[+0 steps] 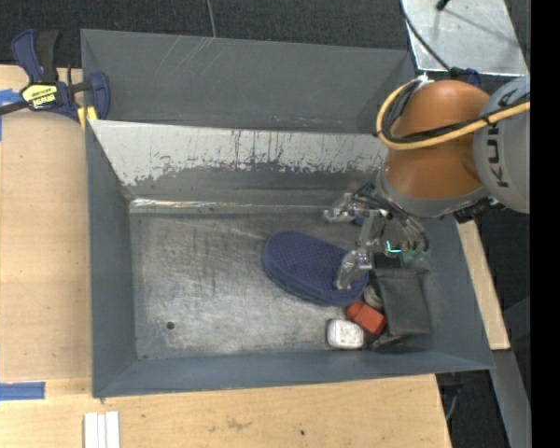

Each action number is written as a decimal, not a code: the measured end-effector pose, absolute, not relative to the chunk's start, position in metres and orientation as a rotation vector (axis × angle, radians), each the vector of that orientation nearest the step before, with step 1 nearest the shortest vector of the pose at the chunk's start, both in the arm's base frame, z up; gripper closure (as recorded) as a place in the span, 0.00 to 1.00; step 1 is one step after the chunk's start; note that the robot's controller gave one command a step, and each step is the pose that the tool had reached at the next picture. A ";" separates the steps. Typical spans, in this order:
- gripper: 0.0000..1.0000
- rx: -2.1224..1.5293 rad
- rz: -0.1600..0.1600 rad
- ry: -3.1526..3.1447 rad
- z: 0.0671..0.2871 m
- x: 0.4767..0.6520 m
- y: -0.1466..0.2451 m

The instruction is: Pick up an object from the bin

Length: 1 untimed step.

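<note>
The gripper (347,242) was seen low in the bin (112,250), near its right side. Its 2 fingers (352,269) were held apart, and nothing was gripped between them. A soft blue knitted thing (299,264), shaped like a slipper, was laid on the floor just to the view's left of the gripper. Its right end seemed to be touched by 1 finger. Its long side was stretched from upper left to lower right. A small white thing (345,334) and an orange one (366,317) were lying close below.

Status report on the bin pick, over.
Hand over blue cloth pad, view-right end. Close by: white block, orange piece, dark box.
</note>
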<state>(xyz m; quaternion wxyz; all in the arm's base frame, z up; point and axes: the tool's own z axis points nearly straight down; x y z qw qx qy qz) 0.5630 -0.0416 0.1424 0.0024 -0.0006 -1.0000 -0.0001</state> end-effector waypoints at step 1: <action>0.00 0.094 0.004 -3.150 0.086 0.596 -0.007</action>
